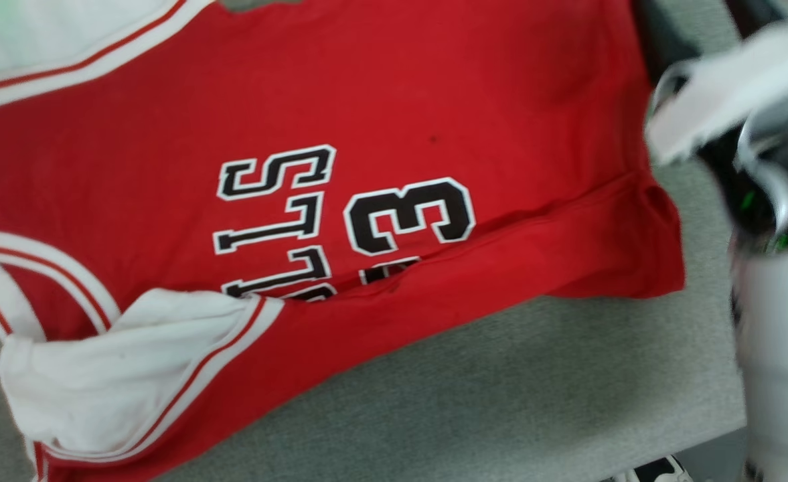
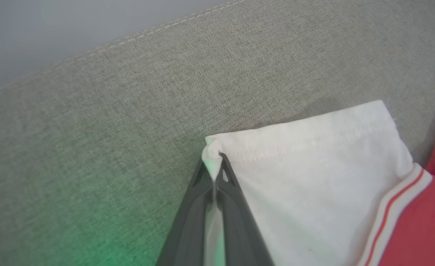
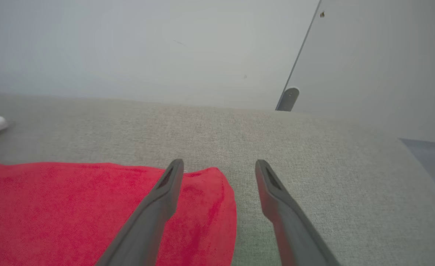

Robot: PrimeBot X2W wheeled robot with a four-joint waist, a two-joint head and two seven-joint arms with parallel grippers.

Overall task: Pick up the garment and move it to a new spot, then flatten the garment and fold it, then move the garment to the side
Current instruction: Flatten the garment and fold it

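The garment [image 1: 394,100], a red jersey with white sleeves and a black-and-white chest print, lies spread on a grey cushion [image 1: 501,402]. Its near edge is folded over the print. In the left wrist view my left gripper [image 2: 214,173] is shut on the corner of a white sleeve [image 2: 313,177], pinching its hem against the cushion. My right gripper [image 3: 219,166] is open over the red hem corner [image 3: 202,207]: one finger lies above the cloth, the other above bare cushion. The right arm [image 1: 755,167] shows blurred at the right of the head view.
The cushion's stitched edge [image 2: 147,33] runs just beyond the pinched sleeve. A pale wall [image 3: 165,44] and a door edge with a metal foot [image 3: 289,99] stand behind the cushion. Floor [image 1: 708,462] shows past the cushion's near right corner.
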